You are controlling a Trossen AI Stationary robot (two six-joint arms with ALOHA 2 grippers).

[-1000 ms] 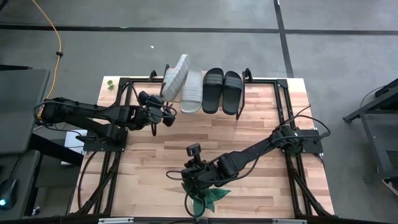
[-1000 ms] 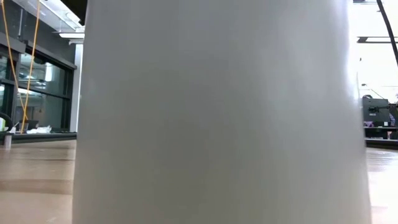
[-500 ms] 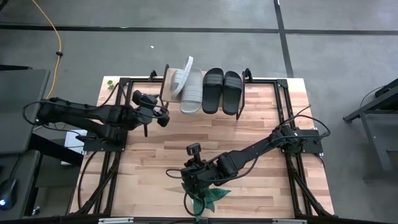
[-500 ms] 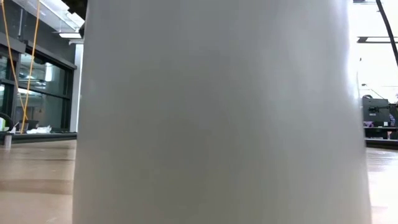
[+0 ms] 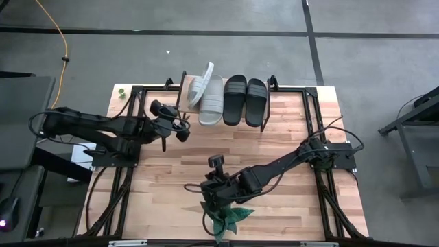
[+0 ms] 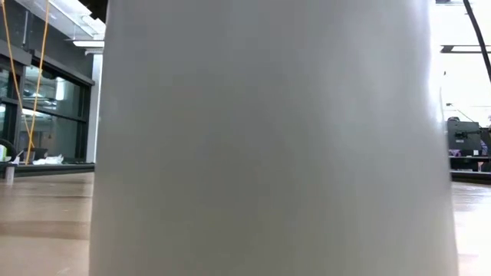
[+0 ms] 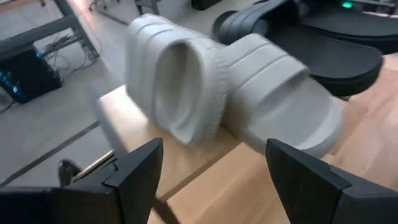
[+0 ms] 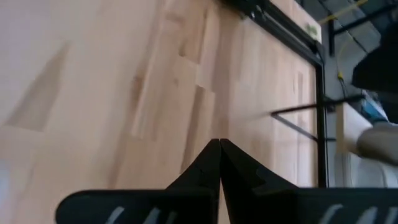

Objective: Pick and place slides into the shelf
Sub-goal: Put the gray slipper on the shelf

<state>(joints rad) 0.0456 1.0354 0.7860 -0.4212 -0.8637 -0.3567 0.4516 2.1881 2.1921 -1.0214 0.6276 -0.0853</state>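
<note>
Four slides lie on the shelf (image 7: 186, 163) at the table's far edge. The leftmost pale slide (image 5: 198, 85) stands tipped on its side, its sole side leaning against the second pale slide (image 5: 212, 103). Two black slides (image 5: 245, 101) lie flat to the right of them. My left gripper (image 5: 182, 129) hovers open just near and left of the shelf, facing the tipped slide (image 7: 180, 87) with nothing between its fingers. Near the table's front edge, my right gripper (image 5: 209, 199) is shut and empty, close to the green plant (image 5: 225, 216).
Dark metal frame rails (image 5: 312, 116) run along both sides of the wooden table. A pale grey object (image 6: 268, 138) right in front of the low camera blocks nearly all of that view. Bare wood (image 5: 226, 147) lies between the two arms.
The leftmost pale slide has tipped from a slanted lie to standing on its side against its pale neighbour. My left gripper, open throughout, has shifted slightly toward the table's near edge, away from the shelf.
</note>
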